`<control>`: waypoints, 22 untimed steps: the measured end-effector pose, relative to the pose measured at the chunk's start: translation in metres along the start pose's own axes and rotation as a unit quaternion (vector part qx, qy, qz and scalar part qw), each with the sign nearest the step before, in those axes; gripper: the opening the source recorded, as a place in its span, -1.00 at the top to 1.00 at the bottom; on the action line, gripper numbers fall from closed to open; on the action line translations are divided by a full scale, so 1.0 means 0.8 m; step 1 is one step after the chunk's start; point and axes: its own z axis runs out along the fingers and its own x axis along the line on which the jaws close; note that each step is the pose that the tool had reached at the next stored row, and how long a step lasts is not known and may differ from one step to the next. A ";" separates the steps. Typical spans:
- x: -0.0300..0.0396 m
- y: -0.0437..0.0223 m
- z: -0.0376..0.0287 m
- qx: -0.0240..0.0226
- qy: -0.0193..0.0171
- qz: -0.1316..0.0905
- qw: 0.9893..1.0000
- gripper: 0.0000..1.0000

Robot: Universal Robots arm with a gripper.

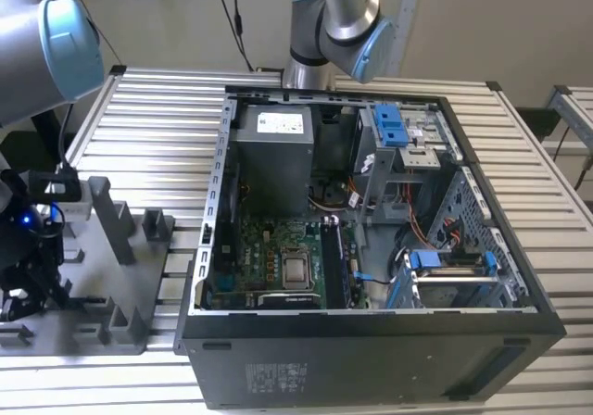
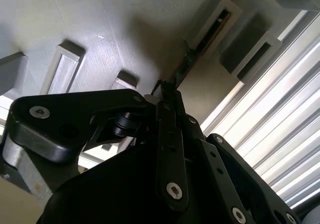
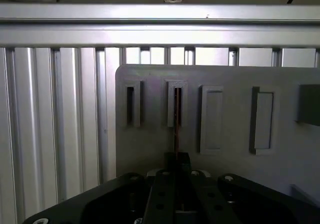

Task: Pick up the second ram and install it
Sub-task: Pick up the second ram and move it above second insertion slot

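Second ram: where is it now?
In the first wrist view the second ram stands on edge in a slot of the grey tray, its near end clamped in the gripper; the tray sits at the exterior view's left, beside the computer case.

second ram (image 3: 176,119) | thin dark strip, seen edge-on in both wrist views (image 2: 186,64) | straight, untilted | far end seated in a narrow raised slot of the grey tray (image 3: 225,79) | near end pinched between the claw (image 3: 177,158) tips

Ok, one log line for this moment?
gripper: jaws shut on thin dark circuit-board ram strip | strip: in grey plastic tray slot | install: not done
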 end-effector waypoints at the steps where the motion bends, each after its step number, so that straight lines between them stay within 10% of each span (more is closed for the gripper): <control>1: 0.0000 0.0000 -0.0015 0.000 0.000 0.000 1.000 0.73; 22: -0.0007 0.0006 -0.0425 0.000 0.000 0.000 1.000 0.73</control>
